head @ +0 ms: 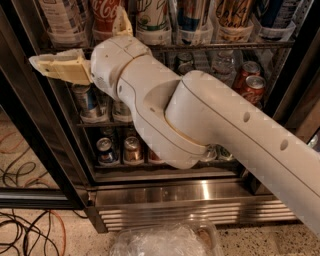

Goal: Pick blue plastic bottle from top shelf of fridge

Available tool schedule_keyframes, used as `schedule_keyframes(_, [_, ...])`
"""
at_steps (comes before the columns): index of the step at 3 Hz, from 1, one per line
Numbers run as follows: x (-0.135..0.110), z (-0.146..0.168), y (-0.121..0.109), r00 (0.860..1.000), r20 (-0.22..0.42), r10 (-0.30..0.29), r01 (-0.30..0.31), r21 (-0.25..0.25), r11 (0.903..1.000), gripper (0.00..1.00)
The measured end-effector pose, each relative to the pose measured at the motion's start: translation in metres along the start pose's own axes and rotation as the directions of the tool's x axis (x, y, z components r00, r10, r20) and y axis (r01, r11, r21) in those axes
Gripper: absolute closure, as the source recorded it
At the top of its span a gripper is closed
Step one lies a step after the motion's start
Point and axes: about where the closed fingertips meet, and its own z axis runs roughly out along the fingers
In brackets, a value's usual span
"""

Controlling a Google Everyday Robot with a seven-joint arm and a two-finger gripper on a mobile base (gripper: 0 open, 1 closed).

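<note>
The pincer (pixel 77 37) is up at the left front of the fridge (pixel 45 135), level with the top shelf (pixel 225 45). Its two tan fingers stand wide apart and grip nothing. One finger (pixel 57 67) points left, just under the shelf edge, and the other (pixel 122 22) points up in front of the row of bottles. The blue plastic bottle (pixel 60 17) stands on that shelf in a clear lane cup, right above the left-pointing finger and left of the upward one. Only its lower part with the blue checked label can be seen, and whether a finger touches it cannot be told. A red Coca-Cola bottle (pixel 104 14) stands next to it, close behind the upward finger. Below the pincer, cans (pixel 87 102) fill a wire rack, with more cans (pixel 106 149) lower still. Red cans (pixel 252 86) sit off to its right, past the thick white arm (pixel 215 130). Far below lie floor cables (pixel 20 175) and a clear plastic bag (pixel 165 242).
</note>
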Motion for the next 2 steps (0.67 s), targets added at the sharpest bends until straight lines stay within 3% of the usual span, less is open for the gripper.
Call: schedule_keyframes(2, [0.011, -0.003, 0.016, 1.000, -0.003, 0.005, -0.005, -0.045, 0.9990, 0.00])
